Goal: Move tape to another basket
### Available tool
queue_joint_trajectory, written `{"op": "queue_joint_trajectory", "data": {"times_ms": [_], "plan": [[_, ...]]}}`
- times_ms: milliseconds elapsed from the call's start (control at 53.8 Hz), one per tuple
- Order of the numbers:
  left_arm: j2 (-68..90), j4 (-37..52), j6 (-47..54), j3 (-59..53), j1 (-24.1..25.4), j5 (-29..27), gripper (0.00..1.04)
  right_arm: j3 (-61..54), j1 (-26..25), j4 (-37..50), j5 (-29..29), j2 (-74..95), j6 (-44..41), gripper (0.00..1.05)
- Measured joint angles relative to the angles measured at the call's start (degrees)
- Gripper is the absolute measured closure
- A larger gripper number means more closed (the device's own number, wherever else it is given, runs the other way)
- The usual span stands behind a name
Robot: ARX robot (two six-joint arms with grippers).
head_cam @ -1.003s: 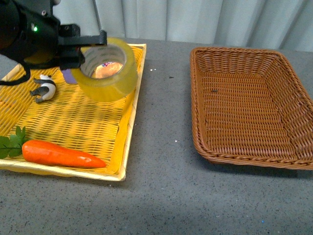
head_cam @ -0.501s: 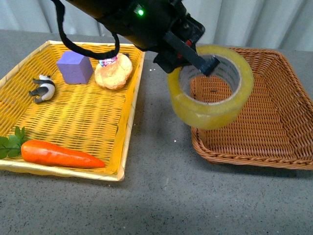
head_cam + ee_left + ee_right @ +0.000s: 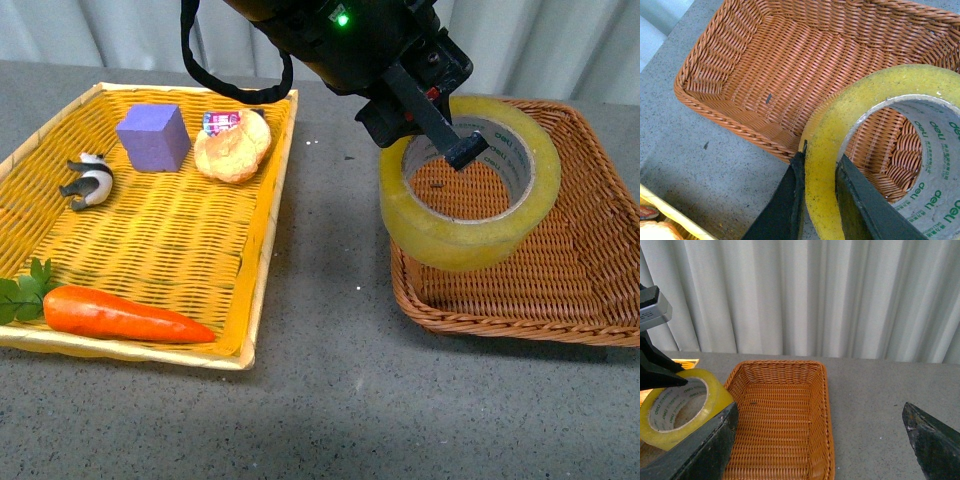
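Observation:
The tape (image 3: 470, 225) is a wide yellowish roll with a white printed core. My left gripper (image 3: 440, 135) is shut on its wall and holds it in the air over the near left corner of the brown wicker basket (image 3: 560, 240). In the left wrist view the black fingers (image 3: 785, 205) pinch the tape's wall (image 3: 822, 165) above the basket's rim (image 3: 740, 117). My right gripper (image 3: 820, 440) is open and empty, held high; its view shows the basket (image 3: 780, 415) and the tape (image 3: 670, 415) from the near side.
The shallow yellow tray basket (image 3: 255, 290) at the left holds a carrot (image 3: 120, 315), a purple cube (image 3: 152, 136), a bun (image 3: 232, 148) and a small panda figure (image 3: 90, 180). Grey tabletop (image 3: 320, 400) lies between and in front. Curtains stand behind.
My left arm has carried the tape rightwards from above the yellow tray, across the gap, to above the brown basket's near left corner.

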Motion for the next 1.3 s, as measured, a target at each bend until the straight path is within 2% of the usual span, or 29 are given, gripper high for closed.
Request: {"op": "queue_joint_trajectory", "data": {"times_ms": [186, 260, 316, 557, 836, 1059, 1300], "plan": [[0.0, -0.1, 0.1, 0.0, 0.0, 0.0, 0.91, 0.2, 0.0, -0.7, 0.0, 0.5, -0.7, 0.09], [0.0, -0.1, 0.2, 0.0, 0.0, 0.0, 0.91, 5.1, 0.0, -12.0, -0.6, 7.4, -6.4, 0.09], [0.0, -0.1, 0.2, 0.0, 0.0, 0.0, 0.91, 7.7, -0.2, -15.5, -1.9, 14.4, -10.0, 0.09], [0.1, -0.1, 0.2, 0.0, -0.1, 0.0, 0.91, 16.7, 1.2, -4.7, -7.3, 42.9, -14.9, 0.09], [0.1, -0.1, 0.2, 0.1, -0.1, 0.0, 0.91, 27.5, 7.5, 4.8, -5.9, 65.6, -13.2, 0.09], [0.1, -0.1, 0.2, 0.1, -0.1, 0.0, 0.91, 34.6, 11.9, 5.5, -3.7, 76.6, -8.1, 0.09], [0.1, -0.1, 0.2, 0.1, -0.1, 0.0, 0.91, 38.6, 14.2, 5.7, -2.4, 83.3, -3.3, 0.09]]}}
